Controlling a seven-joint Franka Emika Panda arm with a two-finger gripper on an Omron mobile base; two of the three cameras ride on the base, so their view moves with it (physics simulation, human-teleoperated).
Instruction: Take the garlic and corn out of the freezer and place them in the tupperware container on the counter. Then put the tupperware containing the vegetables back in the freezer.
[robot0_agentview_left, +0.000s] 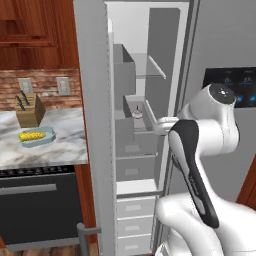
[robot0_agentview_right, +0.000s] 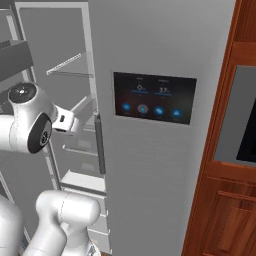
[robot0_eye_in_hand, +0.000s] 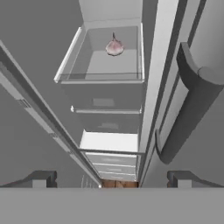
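Note:
The freezer (robot0_agentview_left: 134, 165) stands open. The garlic (robot0_agentview_left: 137, 113), a small white bulb, sits on a grey shelf inside it. In the hand view the garlic (robot0_eye_in_hand: 114, 47) lies far ahead of my gripper (robot0_eye_in_hand: 113, 181), which is open and empty, well apart from the bulb. My arm reaches from the lower right into the freezer opening at shelf height. The corn (robot0_agentview_left: 32, 135) lies in the pale blue tupperware container (robot0_agentview_left: 46, 138) on the marble counter (robot0_agentview_left: 67, 131), left of the freezer door.
A wooden knife block (robot0_agentview_left: 29, 110) stands behind the container. The open freezer door (robot0_agentview_left: 95, 125) separates the counter from the compartment. A black dishwasher front (robot0_agentview_left: 40, 200) sits below the counter. The fridge door with the dispenser panel (robot0_agentview_right: 154, 97) and its handle (robot0_eye_in_hand: 188, 113) are close on the right.

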